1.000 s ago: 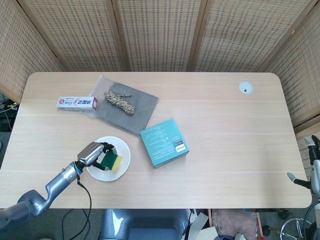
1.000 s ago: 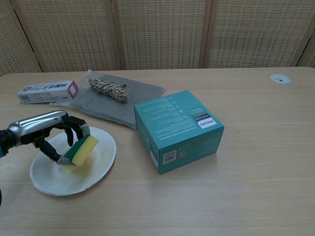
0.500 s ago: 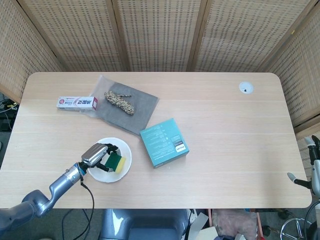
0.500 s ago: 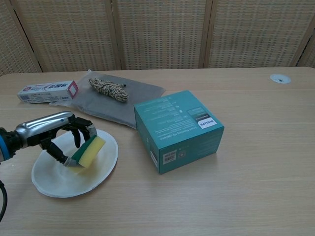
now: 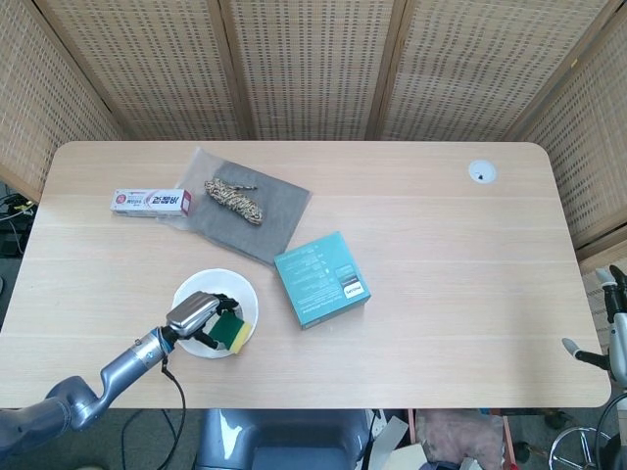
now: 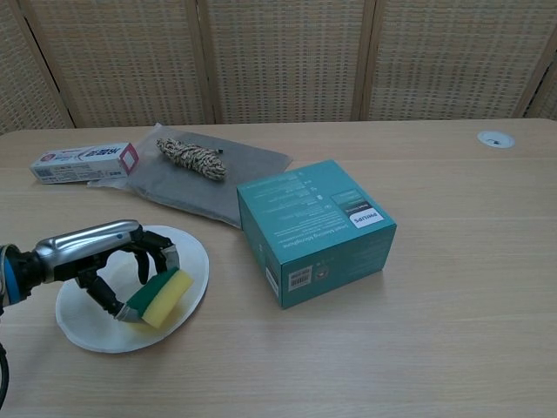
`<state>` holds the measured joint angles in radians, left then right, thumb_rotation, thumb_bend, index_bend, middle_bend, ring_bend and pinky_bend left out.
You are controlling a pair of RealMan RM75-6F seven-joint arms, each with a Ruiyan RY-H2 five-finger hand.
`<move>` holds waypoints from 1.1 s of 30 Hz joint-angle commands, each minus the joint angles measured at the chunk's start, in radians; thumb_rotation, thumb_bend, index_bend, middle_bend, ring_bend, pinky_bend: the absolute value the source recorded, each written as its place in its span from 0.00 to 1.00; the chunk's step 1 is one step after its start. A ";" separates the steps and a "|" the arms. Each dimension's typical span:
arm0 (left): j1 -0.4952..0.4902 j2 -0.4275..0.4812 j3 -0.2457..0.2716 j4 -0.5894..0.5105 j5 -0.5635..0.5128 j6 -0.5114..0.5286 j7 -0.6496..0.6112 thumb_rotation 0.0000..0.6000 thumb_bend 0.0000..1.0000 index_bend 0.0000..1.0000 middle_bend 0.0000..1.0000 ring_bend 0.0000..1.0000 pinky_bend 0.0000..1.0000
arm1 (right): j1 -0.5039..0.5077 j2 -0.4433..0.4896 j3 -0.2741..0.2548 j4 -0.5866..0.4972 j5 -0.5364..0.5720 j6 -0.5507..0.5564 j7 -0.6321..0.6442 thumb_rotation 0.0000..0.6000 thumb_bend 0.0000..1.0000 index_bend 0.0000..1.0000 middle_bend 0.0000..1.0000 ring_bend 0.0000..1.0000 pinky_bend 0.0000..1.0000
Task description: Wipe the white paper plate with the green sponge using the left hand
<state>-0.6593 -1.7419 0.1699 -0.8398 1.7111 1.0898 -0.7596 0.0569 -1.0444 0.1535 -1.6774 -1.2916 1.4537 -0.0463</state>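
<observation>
A white paper plate (image 5: 199,289) (image 6: 193,254) lies near the table's front left. My left hand (image 5: 197,315) (image 6: 100,254) reaches over it from the left and holds the green-and-yellow sponge (image 5: 233,331) (image 6: 162,296). The sponge presses on the plate's near right part, yellow side facing right. My right hand shows only in part, open and empty, at the head view's right edge.
A teal box (image 5: 321,279) (image 6: 315,228) stands just right of the plate. Behind lie a grey cloth (image 5: 279,211) (image 6: 252,165) with a coiled rope (image 5: 232,197) (image 6: 191,158) and a toothpaste box (image 5: 150,202) (image 6: 83,162). A cable grommet (image 5: 481,172) sits far right.
My left hand has slid the sponge across the plate toward the near right edge. The plate has shifted slightly with it.
</observation>
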 commanded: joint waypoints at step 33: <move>-0.040 0.252 -0.133 -0.107 -0.145 -0.046 0.175 1.00 0.30 0.60 0.47 0.38 0.37 | -0.005 0.008 -0.004 -0.010 -0.014 0.010 0.012 1.00 0.00 0.04 0.00 0.00 0.00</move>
<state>-0.6843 -1.5453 0.0509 -0.9367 1.6160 1.1272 -0.6711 0.0517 -1.0369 0.1501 -1.6874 -1.3056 1.4642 -0.0348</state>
